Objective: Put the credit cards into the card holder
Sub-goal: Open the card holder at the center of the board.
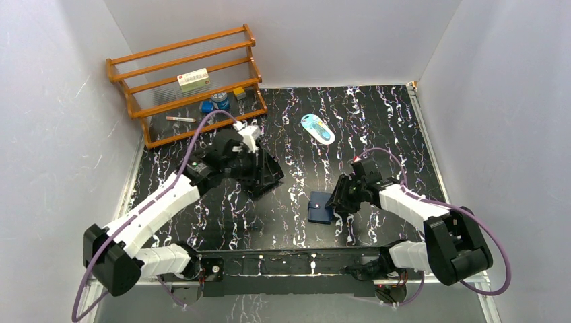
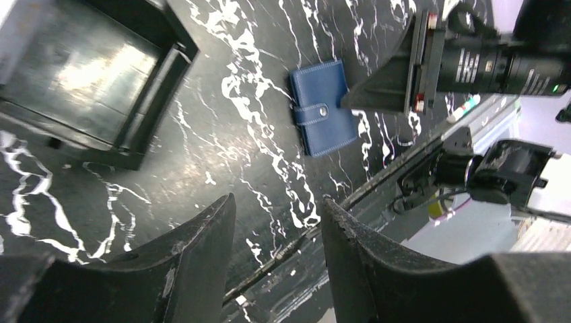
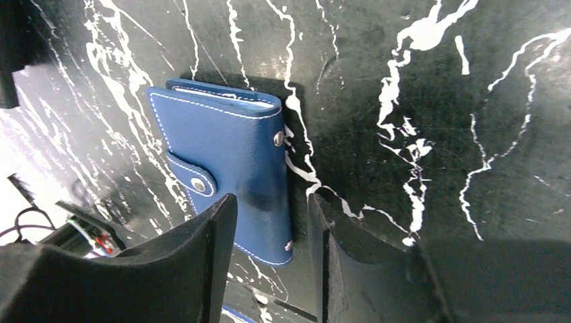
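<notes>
Near the front edge of the table, right of centre: small navy-blue, white-stitched folding card holder (image 1: 320,207), lying flat and closed, its strap fastened by a metal snap stud; pale blue inner leaves show at one edge.
Right gripper (image 3: 271,200): black two-finger pincer, tips pointing down at the card holder. The jaws are partly apart. One finger overlaps the blue cover and the other stands over bare table just beside the studded edge. Whether the fingers touch the leather cannot be told.
Left gripper (image 2: 277,202): black pincer held above the table, jaws moderately apart with nothing between them; only marbled surface shows through the gap.
Black tray (image 2: 145,114): open-topped rectangular plastic tray with a glossy floor, to the left of the card holder and well apart from it, under the left arm in the top view.
Table (image 1: 377,134): black surface veined with white.
Wooden rack (image 1: 182,46): brown stepped shelf in the far left corner, carrying a white printed box (image 1: 193,80).
Oval packet (image 1: 317,128): teal and white, lying alone on the far half of the table.
</notes>
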